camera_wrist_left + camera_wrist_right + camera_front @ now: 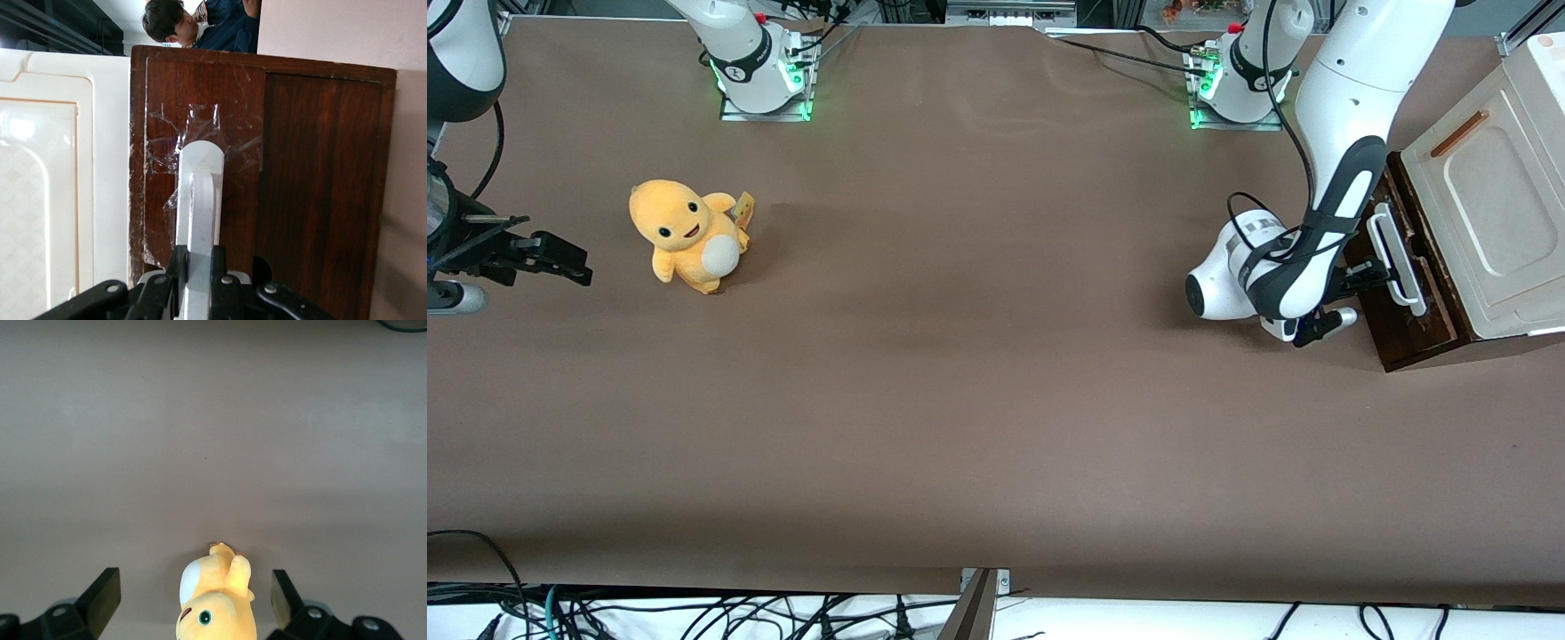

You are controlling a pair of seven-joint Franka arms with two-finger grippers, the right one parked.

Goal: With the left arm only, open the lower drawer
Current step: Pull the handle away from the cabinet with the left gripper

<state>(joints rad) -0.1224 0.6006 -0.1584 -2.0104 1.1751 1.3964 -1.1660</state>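
The lower drawer (1405,342) has a dark brown wooden front (313,173) and sits at the bottom of a cabinet toward the working arm's end of the table. Its white bar handle (1398,260) runs along that front. My left arm (1343,133) reaches down in front of the drawer. The small black gripper (1375,274) is shut on the white handle (199,193). In the left wrist view both black fingers (177,263) press against the bar's sides, and the gripper (198,267) holds the bar near its middle. The drawer's inside is hidden.
Above the drawer is a cream panel (1485,196) with a small orange-brown handle (1458,133). An orange plush toy (687,234) stands on the brown table (978,356) toward the parked arm's end. Cables hang below the table's near edge.
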